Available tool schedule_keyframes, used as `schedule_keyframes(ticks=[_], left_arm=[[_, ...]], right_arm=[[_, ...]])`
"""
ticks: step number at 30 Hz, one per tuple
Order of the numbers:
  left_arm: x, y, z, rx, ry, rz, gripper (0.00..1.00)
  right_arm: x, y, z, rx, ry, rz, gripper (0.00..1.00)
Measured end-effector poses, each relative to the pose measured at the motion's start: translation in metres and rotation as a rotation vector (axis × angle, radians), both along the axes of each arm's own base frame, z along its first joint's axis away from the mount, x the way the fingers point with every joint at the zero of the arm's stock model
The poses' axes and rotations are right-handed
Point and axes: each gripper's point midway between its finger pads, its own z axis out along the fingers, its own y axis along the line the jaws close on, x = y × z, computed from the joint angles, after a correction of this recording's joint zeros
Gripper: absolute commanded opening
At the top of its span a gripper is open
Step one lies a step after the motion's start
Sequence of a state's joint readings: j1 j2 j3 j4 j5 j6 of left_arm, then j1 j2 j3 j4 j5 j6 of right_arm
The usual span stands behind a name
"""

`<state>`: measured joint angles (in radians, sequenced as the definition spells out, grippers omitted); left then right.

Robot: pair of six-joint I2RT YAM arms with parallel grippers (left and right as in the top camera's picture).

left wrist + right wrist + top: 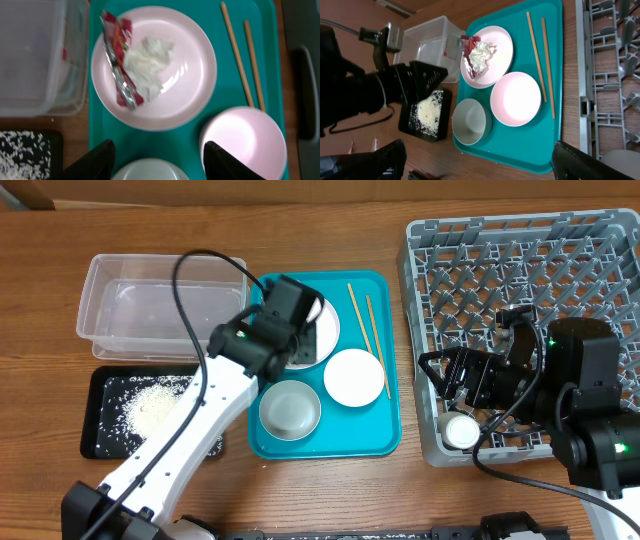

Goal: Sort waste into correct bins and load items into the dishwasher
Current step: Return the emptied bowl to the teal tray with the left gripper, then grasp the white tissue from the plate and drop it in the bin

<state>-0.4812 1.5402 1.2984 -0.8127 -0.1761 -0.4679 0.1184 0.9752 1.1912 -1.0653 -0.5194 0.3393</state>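
Note:
A white plate [190, 95] on the teal tray holds the red wrapper [116, 55] and the white tissue wad [147, 65]. My left gripper [160, 155] is open and empty above the plate's near edge; overhead it [298, 352] covers most of the plate [328, 330]. A white bowl, a grey bowl and two chopsticks [365, 320] lie on the tray. Rice [150, 412] sits in the black tray [100, 395]. The clear tub [150, 305] holds no waste. My right gripper [480, 160] is open and empty over the grey rack [530, 290], near a small cup [462, 430].
The teal tray [385, 430] lies between the bins on the left and the rack on the right. A black cable loops over the tub in the overhead view. Bare wooden table shows in front of the tray.

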Motion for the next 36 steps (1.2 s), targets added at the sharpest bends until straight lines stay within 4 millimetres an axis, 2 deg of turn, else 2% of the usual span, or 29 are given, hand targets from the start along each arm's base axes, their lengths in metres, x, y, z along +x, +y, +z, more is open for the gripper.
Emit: schedule_keyframes(ticks=[2, 5, 7, 12, 13, 14, 15, 17, 19, 21, 24, 26, 27, 31, 33, 36], left_arm=[[0.017, 0.007, -0.008, 0.011, -0.02, 0.03, 0.62], [0.047, 0.008, -0.04, 0.039, -0.023, 0.027, 0.7], [0.066, 0.001, -0.064, 0.048, -0.032, -0.003, 0.7], [0.077, -0.008, -0.12, 0.094, 0.029, -0.071, 0.67], [0.077, -0.008, -0.126, 0.1, 0.038, -0.076, 0.64], [0.078, -0.008, -0.133, 0.104, 0.044, -0.081, 0.53], [0.078, -0.009, -0.138, 0.107, 0.049, -0.086, 0.37], [0.077, -0.009, -0.148, 0.113, 0.071, -0.096, 0.15], [0.075, -0.01, -0.152, 0.11, 0.084, -0.106, 0.05], [0.07, -0.011, -0.151, 0.111, 0.108, -0.122, 0.04], [0.062, -0.012, -0.143, 0.104, 0.159, -0.132, 0.04], [0.063, -0.014, -0.124, 0.093, 0.155, -0.135, 0.04], [0.064, -0.015, -0.109, 0.087, 0.139, -0.135, 0.04], [0.073, -0.014, -0.032, 0.053, 0.004, -0.123, 0.04], [0.072, -0.003, 0.004, 0.046, -0.061, -0.096, 0.04], [0.067, 0.027, 0.031, 0.07, -0.092, -0.022, 0.04]], right_arm=[[0.0, 0.0, 0.0, 0.001, 0.001, 0.0, 0.95], [0.0, 0.0, 0.0, 0.001, 0.001, 0.0, 0.95], [0.0, 0.0, 0.0, 0.001, 0.001, 0.0, 0.95], [-0.002, 0.0, -0.002, -0.001, 0.011, 0.0, 0.95], [-0.002, 0.0, -0.002, -0.002, 0.013, 0.0, 0.95], [-0.002, 0.0, -0.002, -0.001, 0.013, 0.0, 0.95], [-0.002, 0.0, -0.002, -0.002, 0.015, 0.0, 0.95], [-0.003, 0.0, -0.003, -0.002, 0.019, -0.001, 0.95], [-0.003, 0.0, -0.003, -0.002, 0.02, 0.0, 0.95], [-0.003, -0.001, -0.003, -0.002, 0.02, -0.001, 0.95], [-0.003, 0.0, -0.003, -0.002, 0.02, 0.0, 0.95], [-0.003, 0.0, -0.003, -0.002, 0.021, 0.0, 0.95], [-0.003, 0.0, -0.003, -0.002, 0.02, 0.0, 0.95], [-0.004, 0.0, -0.004, -0.003, 0.025, 0.0, 0.95], [-0.004, 0.0, -0.004, -0.003, 0.027, 0.0, 0.95], [-0.004, 0.0, -0.004, -0.003, 0.027, 0.0, 0.95]])
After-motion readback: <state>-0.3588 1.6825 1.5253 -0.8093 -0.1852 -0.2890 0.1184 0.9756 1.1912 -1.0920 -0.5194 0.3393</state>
